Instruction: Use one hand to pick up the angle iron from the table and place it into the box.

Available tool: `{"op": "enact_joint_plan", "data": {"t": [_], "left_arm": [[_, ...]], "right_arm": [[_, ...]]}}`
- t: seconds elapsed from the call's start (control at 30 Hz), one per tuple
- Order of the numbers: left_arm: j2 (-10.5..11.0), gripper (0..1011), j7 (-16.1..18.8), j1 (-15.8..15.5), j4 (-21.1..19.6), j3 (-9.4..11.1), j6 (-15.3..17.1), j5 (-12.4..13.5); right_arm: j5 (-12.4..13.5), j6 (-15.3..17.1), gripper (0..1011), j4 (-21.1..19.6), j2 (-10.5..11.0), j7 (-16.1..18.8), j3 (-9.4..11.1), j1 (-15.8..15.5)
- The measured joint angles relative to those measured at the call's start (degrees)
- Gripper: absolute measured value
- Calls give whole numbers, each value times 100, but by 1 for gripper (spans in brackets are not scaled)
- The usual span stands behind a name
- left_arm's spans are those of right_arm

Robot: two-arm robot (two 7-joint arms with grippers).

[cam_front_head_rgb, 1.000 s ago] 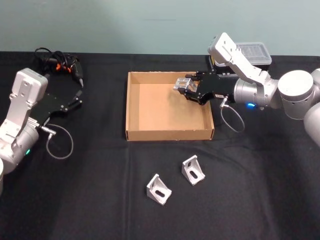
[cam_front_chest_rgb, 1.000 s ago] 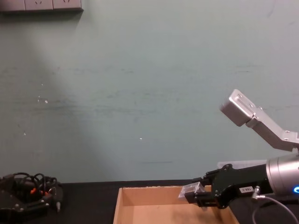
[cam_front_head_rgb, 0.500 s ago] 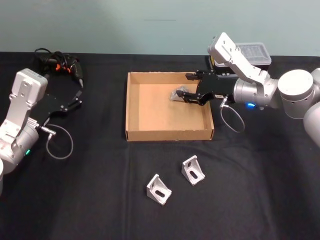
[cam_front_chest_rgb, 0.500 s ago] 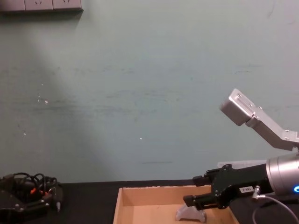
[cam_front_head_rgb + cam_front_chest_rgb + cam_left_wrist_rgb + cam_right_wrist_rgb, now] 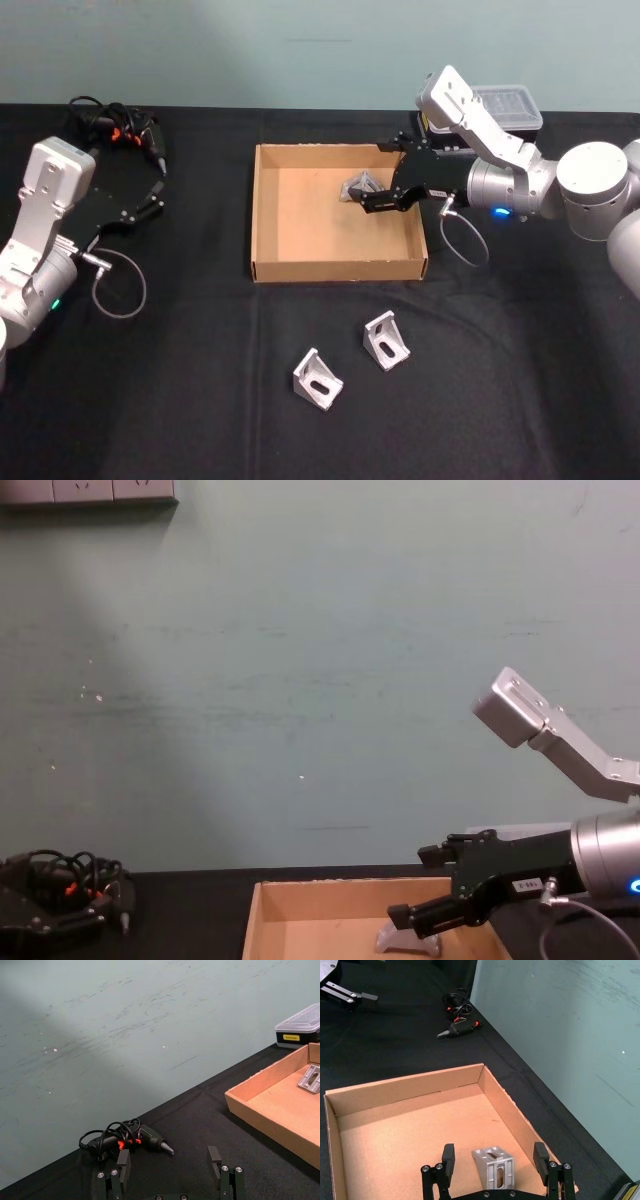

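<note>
Soft, even light; faint shadow seemingly crosses the wall (image 5: 150,1010).

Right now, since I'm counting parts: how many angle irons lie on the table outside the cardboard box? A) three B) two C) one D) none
B: one angle iron and a second angle iron lie on the table before the cardboard box; the third angle iron sits inside, at the right gripper's open fingers.

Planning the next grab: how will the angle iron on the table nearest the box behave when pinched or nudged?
This angle iron looks solid metal, so probably rigid and heavy for its size. Resting on a flat face on the table, it should slide, not roll, if nudged. Smooth faces might slip in the right gripper, open over the box.
</note>
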Motion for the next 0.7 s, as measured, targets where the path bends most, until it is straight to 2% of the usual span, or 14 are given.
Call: {"op": "enact_joint_plan", "data": {"t": [0.2, 0.4, 0.5, 0.7], "left_arm": [[0, 1000, 0, 0, 0, 1, 0, 0], [0, 1000, 0, 0, 0, 0, 0, 0], [0, 1000, 0, 0, 0, 0, 0, 0], [0, 1000, 0, 0, 0, 0, 0, 0]], "right_arm": [[-39, -6, 1000, -110, 12, -68, 80, -77], [-37, -7, 1000, -518, 113, -271, 240, -270], [-9, 23, 1000, -950, 232, -433, 362, -453], [109, 228, 1002, -2156, 600, -767, 689, -962]]}}
